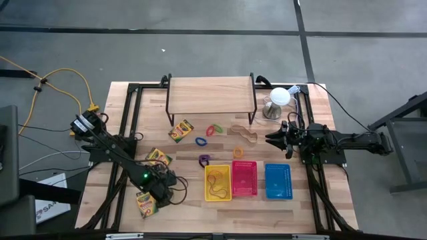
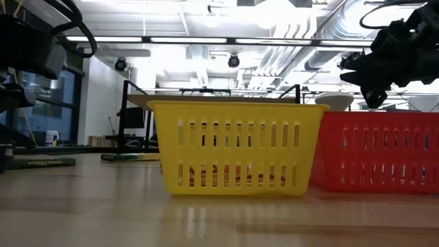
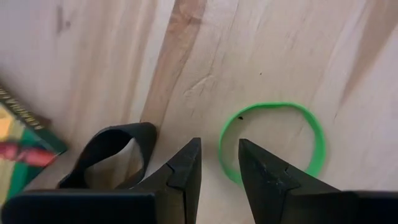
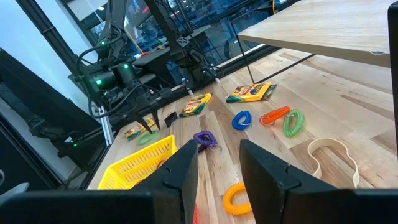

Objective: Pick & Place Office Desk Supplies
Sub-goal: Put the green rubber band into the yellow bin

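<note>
My left gripper (image 1: 167, 192) (image 3: 219, 167) points steeply down near the table's front left, open. A green rubber-band loop (image 3: 273, 140) lies flat on the wood below it. Its near edge (image 3: 224, 152) runs through the gap, with one finger over the inside of the loop and one outside; I see no touch. A black loop (image 3: 112, 155) lies beside it. A crayon box (image 1: 145, 203) lies close by, and two more (image 1: 158, 157) (image 1: 180, 131) lie farther back. My right gripper (image 1: 275, 140) (image 4: 217, 168) waits open and level at the right.
Yellow (image 1: 218, 182), red (image 1: 244, 178) and blue (image 1: 278, 181) baskets stand in a row at the front middle. Coloured loops lie behind them: purple (image 1: 205, 160), blue (image 1: 201, 141), red (image 1: 213, 130), orange (image 1: 238, 153), tan (image 1: 243, 133). A wooden shelf (image 1: 212, 97) and a white dome (image 1: 279, 98) stand at the back.
</note>
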Tool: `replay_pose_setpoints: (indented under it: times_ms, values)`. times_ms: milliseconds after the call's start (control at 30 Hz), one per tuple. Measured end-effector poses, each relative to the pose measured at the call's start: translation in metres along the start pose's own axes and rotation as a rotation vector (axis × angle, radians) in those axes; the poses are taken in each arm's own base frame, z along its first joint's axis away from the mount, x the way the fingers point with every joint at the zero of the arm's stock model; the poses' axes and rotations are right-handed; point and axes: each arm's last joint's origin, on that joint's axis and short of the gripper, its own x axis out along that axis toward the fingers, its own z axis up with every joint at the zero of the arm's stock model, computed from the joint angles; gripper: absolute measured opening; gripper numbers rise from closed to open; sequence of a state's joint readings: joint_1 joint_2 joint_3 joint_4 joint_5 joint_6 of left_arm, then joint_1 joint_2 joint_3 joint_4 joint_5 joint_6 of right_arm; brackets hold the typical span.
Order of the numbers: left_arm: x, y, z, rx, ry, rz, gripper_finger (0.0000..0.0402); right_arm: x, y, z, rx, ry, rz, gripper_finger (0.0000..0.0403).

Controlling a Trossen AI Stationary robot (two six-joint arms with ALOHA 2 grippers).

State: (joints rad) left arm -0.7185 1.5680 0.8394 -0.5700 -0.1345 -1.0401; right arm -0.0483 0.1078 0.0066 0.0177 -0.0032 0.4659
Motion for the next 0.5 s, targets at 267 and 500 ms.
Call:
replay_pose_setpoints:
  times_ms: [267, 500]
  values:
    - [0.0048, -0.001, -0.0003, -0.002, 0.008, 0.01, 0.0102, 0.0, 0.0, 0.0, 0.0, 0.0, 0.0, 0.0107]
    - [0.0051, -0.0011, -0.0003, -0.003, 0.01, 0.009, 0.0101, 0.0, 0.0, -0.0001, 0.0, 0.0, 0.0, 0.0107]
